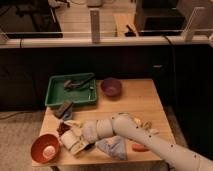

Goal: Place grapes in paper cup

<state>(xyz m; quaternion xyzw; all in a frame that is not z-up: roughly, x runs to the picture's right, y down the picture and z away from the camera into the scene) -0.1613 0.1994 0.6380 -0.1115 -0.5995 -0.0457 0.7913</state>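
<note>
The grapes, a small dark maroon bunch, lie on the wooden table near its front left, just right of the orange bowl. A small white shape that looks like the paper cup sits right below the grapes, against the gripper. My gripper is at the end of the white arm, which reaches in from the lower right. It is low over the table, right beside the grapes and the cup. Part of the cup is hidden by the gripper.
An orange bowl with a white lump stands at the front left corner. A green tray with dark utensils and a purple bowl are at the back. A grey-blue cloth, an orange-red carrot-like piece and a dark block lie nearby.
</note>
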